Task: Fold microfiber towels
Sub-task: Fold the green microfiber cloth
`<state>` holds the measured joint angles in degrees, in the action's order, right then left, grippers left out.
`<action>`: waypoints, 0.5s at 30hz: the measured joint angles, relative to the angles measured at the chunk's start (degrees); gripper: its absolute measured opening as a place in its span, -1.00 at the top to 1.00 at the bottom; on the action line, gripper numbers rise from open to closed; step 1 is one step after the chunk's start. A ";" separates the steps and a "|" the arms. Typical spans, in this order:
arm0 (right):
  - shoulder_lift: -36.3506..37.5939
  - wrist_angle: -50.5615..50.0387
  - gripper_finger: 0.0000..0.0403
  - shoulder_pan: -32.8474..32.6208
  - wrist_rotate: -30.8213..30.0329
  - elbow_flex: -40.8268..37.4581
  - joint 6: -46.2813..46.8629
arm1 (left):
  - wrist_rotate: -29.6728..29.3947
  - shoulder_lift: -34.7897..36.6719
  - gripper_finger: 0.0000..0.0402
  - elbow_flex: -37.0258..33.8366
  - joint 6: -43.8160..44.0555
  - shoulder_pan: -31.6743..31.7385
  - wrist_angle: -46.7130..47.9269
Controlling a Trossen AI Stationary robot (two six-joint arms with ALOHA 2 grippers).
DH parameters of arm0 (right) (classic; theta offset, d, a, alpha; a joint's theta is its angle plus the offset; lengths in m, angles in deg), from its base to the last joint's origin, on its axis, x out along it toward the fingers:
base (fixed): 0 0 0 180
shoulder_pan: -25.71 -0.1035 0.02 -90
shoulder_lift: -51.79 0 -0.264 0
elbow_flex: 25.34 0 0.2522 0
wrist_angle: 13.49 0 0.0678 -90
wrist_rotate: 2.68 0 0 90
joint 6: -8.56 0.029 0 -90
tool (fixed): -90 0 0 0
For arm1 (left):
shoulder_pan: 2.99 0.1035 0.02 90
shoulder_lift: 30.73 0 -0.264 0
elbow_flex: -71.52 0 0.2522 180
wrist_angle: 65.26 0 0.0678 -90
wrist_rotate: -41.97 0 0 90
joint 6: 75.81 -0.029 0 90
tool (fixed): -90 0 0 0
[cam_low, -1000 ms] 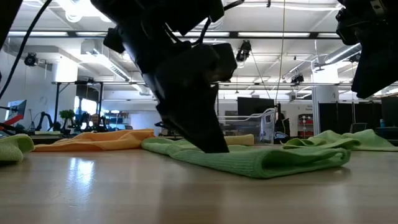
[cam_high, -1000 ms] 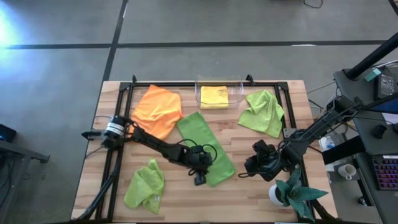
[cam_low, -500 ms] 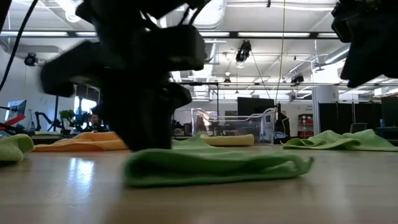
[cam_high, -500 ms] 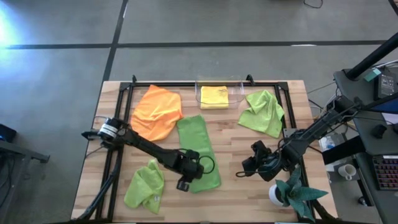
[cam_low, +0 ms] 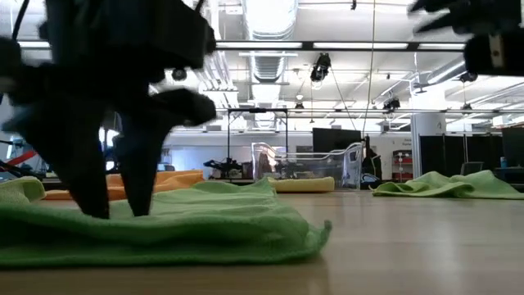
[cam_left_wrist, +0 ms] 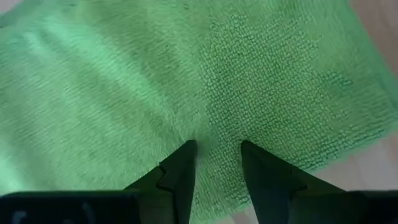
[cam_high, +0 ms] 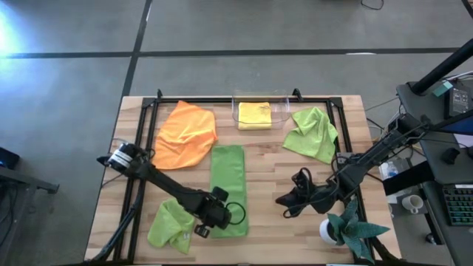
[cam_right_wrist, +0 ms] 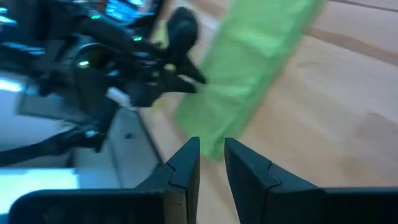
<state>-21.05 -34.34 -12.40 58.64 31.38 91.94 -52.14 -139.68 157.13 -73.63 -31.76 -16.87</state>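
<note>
Green towel (cam_high: pixel 227 188), folded to a strip at surface centre, lies under the left fingers (cam_left_wrist: pixel 214 168), narrowly parted at its 6 o'clock end, right fingers (cam_right_wrist: pixel 210 163) narrow and empty at 3 o'clock; dragging could bunch the fold.

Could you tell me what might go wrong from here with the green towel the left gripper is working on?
1. The left gripper sits on the folded green towel's near end with fingers apart; lifting off could snag the pile and undo the fold.
2. A crumpled green towel lies right beside that arm and could get dragged along.
</note>
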 joint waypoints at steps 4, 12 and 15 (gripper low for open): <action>0.00 7.94 0.64 0.00 -0.07 0.00 -5.36 | -2.81 4.73 0.42 0.02 4.10 -0.54 1.90; -0.02 21.11 0.64 0.04 -2.26 0.00 -16.81 | -7.08 12.57 0.42 -0.10 15.07 -5.37 7.54; -0.02 25.74 0.64 0.04 -2.96 0.32 -22.51 | -8.21 14.75 0.42 -0.14 17.27 -8.70 9.70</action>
<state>-21.07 -8.60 -12.36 55.68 31.70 69.43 -60.35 -124.93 156.99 -56.36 -40.46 -7.17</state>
